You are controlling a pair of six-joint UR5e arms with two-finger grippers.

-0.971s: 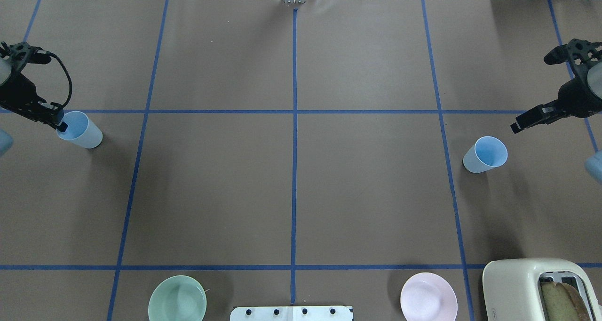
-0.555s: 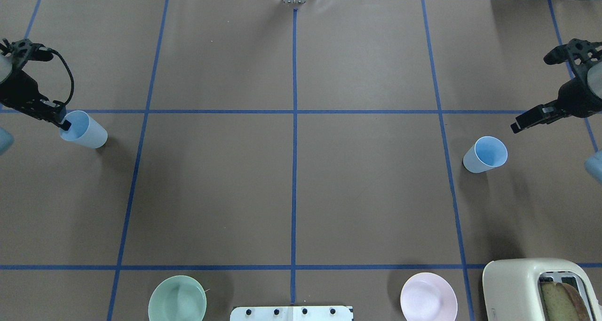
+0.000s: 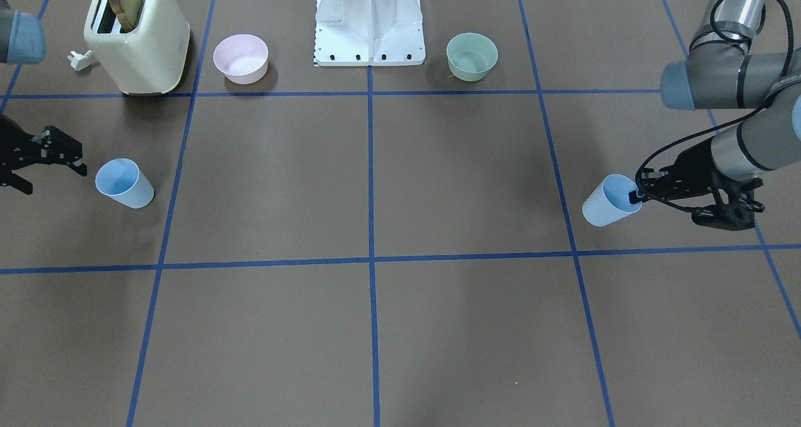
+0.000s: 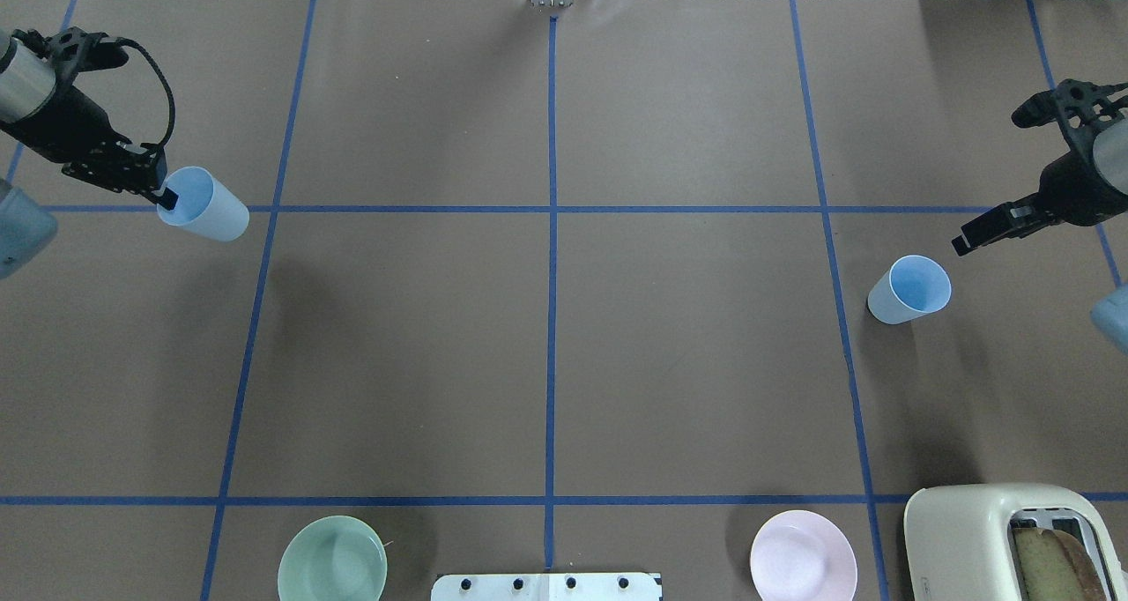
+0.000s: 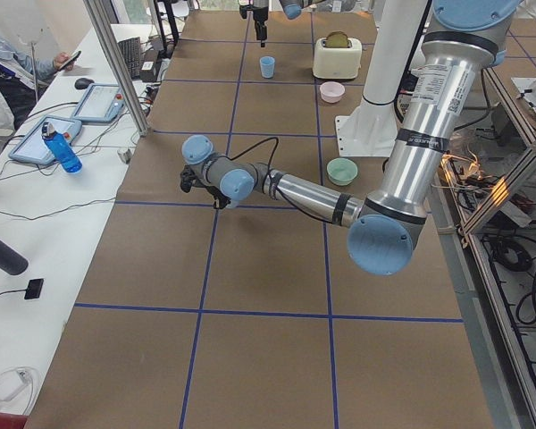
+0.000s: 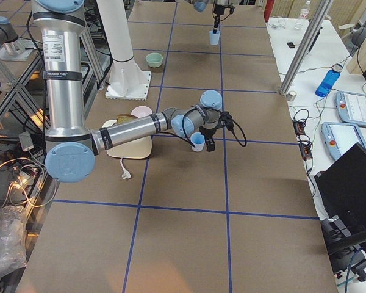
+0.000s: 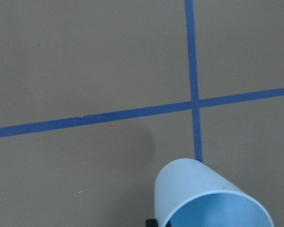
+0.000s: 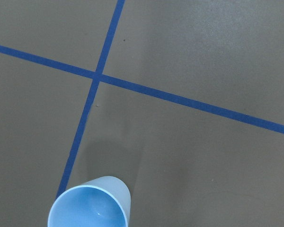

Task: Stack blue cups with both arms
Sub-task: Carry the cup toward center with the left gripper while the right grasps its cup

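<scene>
My left gripper (image 4: pixel 164 197) is shut on the rim of one blue cup (image 4: pixel 204 204), with one finger inside. It holds the cup tilted above the table at the far left. The cup also shows in the front view (image 3: pixel 608 201) and the left wrist view (image 7: pixel 209 198). The second blue cup (image 4: pixel 910 289) stands upright on the table at the right, and shows in the front view (image 3: pixel 124 183) and the right wrist view (image 8: pixel 91 204). My right gripper (image 3: pixel 56 180) is open and empty, hovering just beside and above that cup without touching it.
A green bowl (image 4: pixel 332 559) and a pink bowl (image 4: pixel 803 555) sit near the robot's white base pedestal (image 4: pixel 546 586). A cream toaster (image 4: pixel 987 539) holding bread stands at the near right corner. Blue tape lines divide the brown table.
My left gripper has lifted its blue cup off the table and carried it farther away and toward the middle. The right gripper has shifted only slightly; its cup has not moved.
</scene>
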